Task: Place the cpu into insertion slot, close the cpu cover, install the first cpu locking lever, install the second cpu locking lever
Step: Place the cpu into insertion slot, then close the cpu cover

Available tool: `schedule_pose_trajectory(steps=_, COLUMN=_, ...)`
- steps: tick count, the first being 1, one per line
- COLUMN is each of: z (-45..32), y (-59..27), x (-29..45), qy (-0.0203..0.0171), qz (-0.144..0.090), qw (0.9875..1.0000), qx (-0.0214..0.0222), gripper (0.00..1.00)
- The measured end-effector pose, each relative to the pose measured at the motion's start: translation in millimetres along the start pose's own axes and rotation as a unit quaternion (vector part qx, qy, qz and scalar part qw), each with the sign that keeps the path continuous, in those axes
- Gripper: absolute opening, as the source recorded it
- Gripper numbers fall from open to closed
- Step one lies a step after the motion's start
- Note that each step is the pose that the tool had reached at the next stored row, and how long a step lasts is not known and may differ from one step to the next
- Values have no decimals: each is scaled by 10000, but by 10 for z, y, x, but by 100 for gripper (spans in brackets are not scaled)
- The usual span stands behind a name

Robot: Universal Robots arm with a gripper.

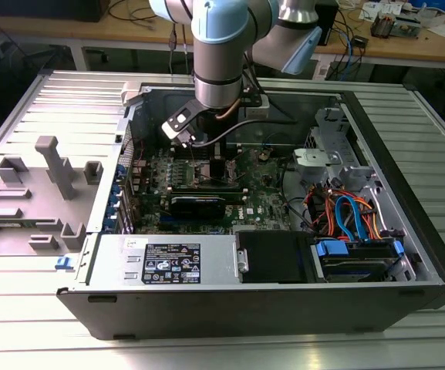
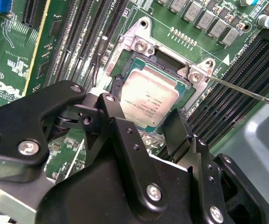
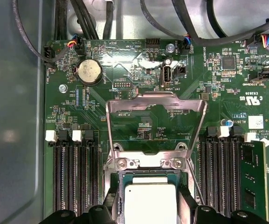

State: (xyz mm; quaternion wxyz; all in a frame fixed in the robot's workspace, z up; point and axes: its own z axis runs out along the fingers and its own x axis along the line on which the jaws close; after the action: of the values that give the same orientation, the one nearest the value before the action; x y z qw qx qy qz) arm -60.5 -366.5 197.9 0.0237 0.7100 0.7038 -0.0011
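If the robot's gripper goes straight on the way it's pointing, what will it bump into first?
Most likely the cpu, which lies in the insertion slot right in line with the gripper. I can't tell whether there is any gap between them.

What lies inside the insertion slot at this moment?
The cpu lies inside the insertion slot, silver top up, and the cpu cover is raised open. Whatever is under the chip is covered. In the second wrist view, the fingers hide part of the slot's rim.
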Motion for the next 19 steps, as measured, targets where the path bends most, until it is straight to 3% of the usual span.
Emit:
schedule_pose_trajectory(steps=8, z=-56, y=2, x=-2, qy=-31, qz=-1, qw=10000, qx=0, gripper=62)
schedule_pose_trajectory(steps=9, z=-149, y=10, x=-6, qy=-35, qz=-1, qw=10000, qx=6, gripper=60)
schedule_pose_trajectory(steps=11, z=-263, y=28, x=-9, qy=-51, qz=-3, qw=10000, qx=31, gripper=17)
schedule_pose_trajectory(steps=12, z=-263, y=28, x=-9, qy=-51, qz=-3, qw=10000, qx=32, gripper=11)
schedule_pose_trajectory(steps=19, z=-263, y=28, x=-9, qy=-50, qz=-3, qw=10000, qx=34, gripper=11)
